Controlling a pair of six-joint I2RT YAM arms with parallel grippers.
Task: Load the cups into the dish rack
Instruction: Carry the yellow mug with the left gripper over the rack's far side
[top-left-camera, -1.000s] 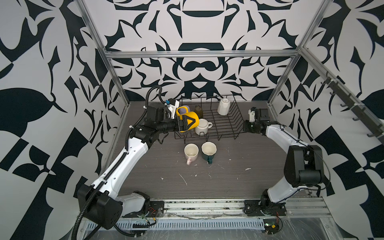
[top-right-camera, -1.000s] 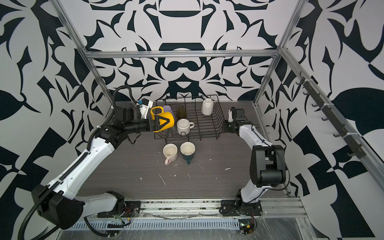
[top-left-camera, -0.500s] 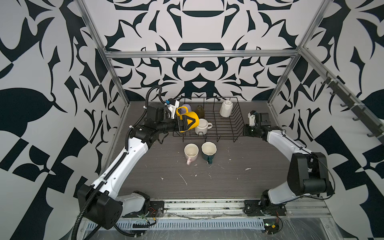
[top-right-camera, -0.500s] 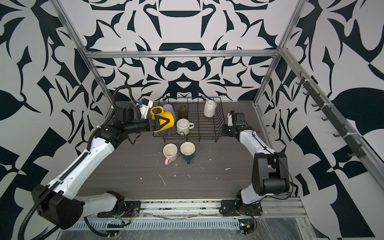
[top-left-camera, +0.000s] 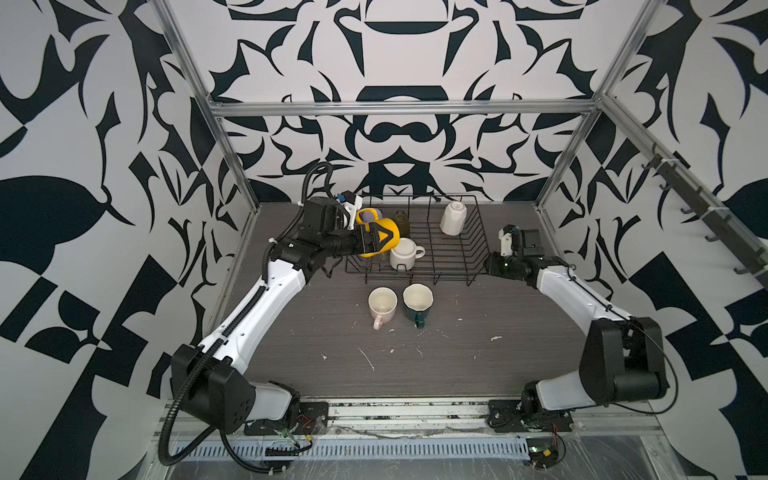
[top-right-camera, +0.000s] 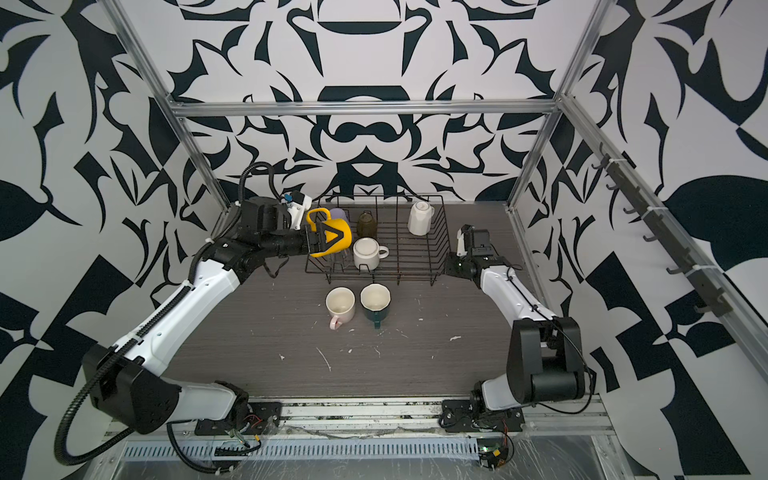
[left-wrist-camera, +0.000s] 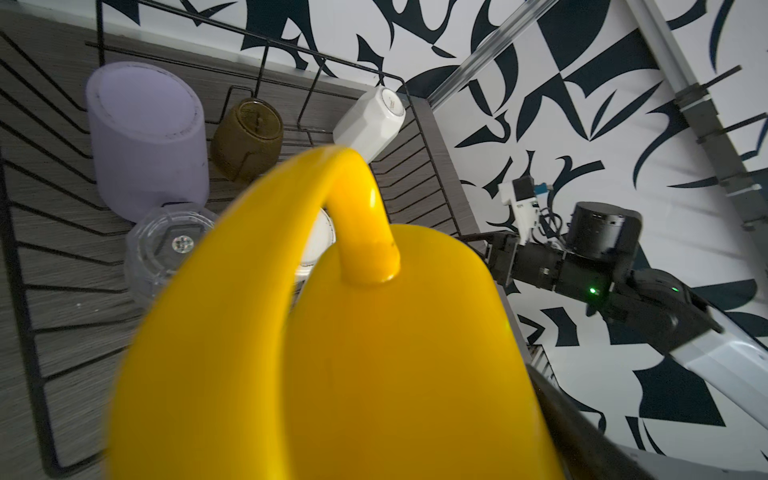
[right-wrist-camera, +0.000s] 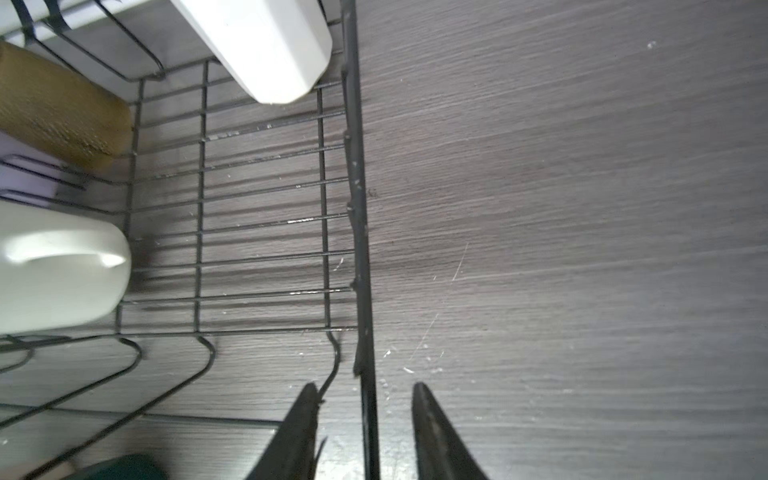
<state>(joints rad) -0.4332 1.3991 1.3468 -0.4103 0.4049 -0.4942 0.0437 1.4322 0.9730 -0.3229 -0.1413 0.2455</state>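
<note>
Yellow and glossy, the yellow mug (top-left-camera: 394, 236) hangs over the left end of the dish rack (top-left-camera: 477, 245). It is tipped onto its side, and its big looped handle arches up towards the back wall. The left pincer (top-left-camera: 376, 242) is clenched across its body and carries it clear of the wires.

Under and around it the rack is a black wire basket with slanted sides, standing towards the back of the bench (top-left-camera: 498, 353). From where I stand, five cups are already in it, bottoms up. A lilac tumbler (left-wrist-camera: 145, 137) stands in the back left corner with an olive glass (left-wrist-camera: 247, 141) just beside it. A clear glass (left-wrist-camera: 170, 253) sits nearer the front, almost under the yellow one, and next to it is a cream mug (top-left-camera: 402, 254) with its handle pointing right. Further back and to the right, a white faceted mug (top-left-camera: 453, 218) leans at a tilt.

Just in front of the rack, on the grey wood-grain bench, a pale pink mug (top-left-camera: 382, 305) and a dark green mug (top-left-camera: 417, 301) stand upright side by side. Their mouths are up, pale inside, and their handles point forward.

At the rack's front right corner the right pincer (right-wrist-camera: 363, 386) is released. Its jaws stand apart on either side of the rim wire, with a gap showing on each side.
</note>
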